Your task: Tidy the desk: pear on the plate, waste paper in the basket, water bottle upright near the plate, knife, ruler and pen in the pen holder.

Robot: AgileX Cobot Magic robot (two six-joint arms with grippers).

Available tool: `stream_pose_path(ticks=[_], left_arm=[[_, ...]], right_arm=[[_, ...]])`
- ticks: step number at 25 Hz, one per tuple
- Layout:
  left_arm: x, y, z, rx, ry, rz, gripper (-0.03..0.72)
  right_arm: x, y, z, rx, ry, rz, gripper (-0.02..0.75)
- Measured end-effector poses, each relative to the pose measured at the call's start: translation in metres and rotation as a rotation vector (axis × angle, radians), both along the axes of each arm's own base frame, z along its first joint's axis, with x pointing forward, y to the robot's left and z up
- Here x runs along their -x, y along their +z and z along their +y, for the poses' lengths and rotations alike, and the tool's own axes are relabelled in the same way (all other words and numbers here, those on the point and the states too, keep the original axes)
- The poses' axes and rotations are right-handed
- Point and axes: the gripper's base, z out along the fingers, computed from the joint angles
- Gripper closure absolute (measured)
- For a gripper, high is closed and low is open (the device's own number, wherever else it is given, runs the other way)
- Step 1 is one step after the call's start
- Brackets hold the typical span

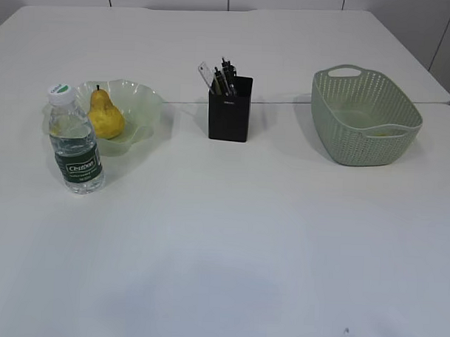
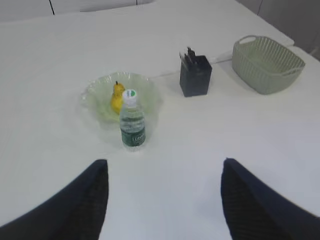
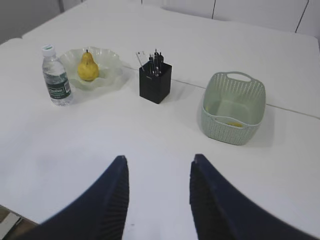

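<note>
Task looks finished: pear [image 1: 105,115] on plate [image 1: 142,99], bottle [image 1: 74,144] upright at left, holder [image 1: 229,109] filled, both claws [image 2: 164,195] [image 3: 157,195] empty and apart, so only retreat remains.

near table [image 1: 229,272] bare; bottle [image 1: 75,142], holder [image 1: 229,108], basket [image 1: 363,118] line the back.

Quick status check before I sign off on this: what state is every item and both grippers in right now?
Yellow pear: upright on the pale green glass plate.
Clear plastic water bottle: upright, capped, beside the plate.
Black square pen holder: upright, tools standing inside.
Green woven plastic basket: upright; a small yellowish item in it.
Left gripper: open, empty.
Right gripper: open, empty.
</note>
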Motion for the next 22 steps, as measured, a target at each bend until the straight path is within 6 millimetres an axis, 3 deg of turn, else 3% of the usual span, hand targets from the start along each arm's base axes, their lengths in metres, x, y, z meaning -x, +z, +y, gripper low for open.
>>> stream_pose_path(ticks=[4,10,16,22], left_arm=[[0.034,-0.04,0.001,-0.035,-0.022,-0.037,0.201],[0.068,-0.089,0.003,-0.037,-0.027,-0.093,0.215],[0.056,-0.14,0.003,-0.051,-0.023,0.012,0.218],[0.037,-0.17,0.006,-0.138,-0.023,0.115,0.232]], right_arm=[[0.018,-0.02,-0.006,-0.032,0.002,-0.029,0.404],[0.021,-0.064,-0.006,-0.02,0.01,0.038,0.404],[0.023,-0.109,-0.004,-0.023,0.035,0.101,0.404],[0.02,-0.119,-0.002,0.01,0.042,0.144,0.404]])
